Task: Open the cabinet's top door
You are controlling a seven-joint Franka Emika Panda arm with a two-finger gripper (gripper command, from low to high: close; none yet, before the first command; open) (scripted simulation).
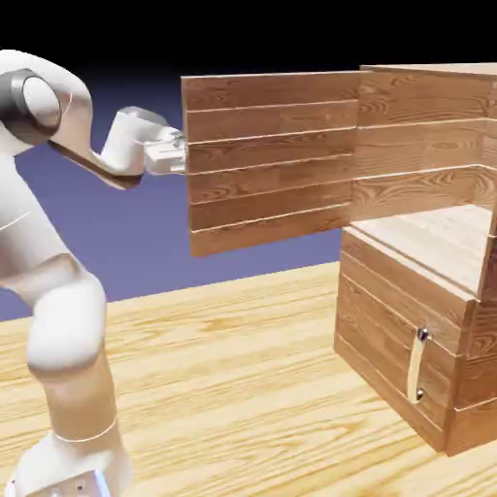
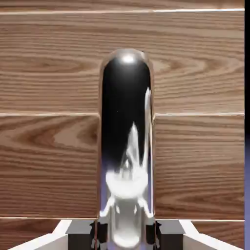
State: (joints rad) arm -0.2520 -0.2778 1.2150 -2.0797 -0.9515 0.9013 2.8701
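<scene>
The gripper (image 2: 126,234) clamps the rounded, mirror-bright handle (image 2: 126,146) of the top door (image 1: 267,160) — grained planks (swung wide) — off the boxy cabinet (image 1: 408,320).

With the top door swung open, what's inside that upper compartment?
In the cabinet, behind the open top door, only a bare pale wood shelf floor shows. The door is clear of the compartment's left part, so anything there can be seen.

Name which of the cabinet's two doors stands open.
The top door, the large plank one, is swung wide out from the cabinet; the smaller door with the short handle below stays shut.
</scene>
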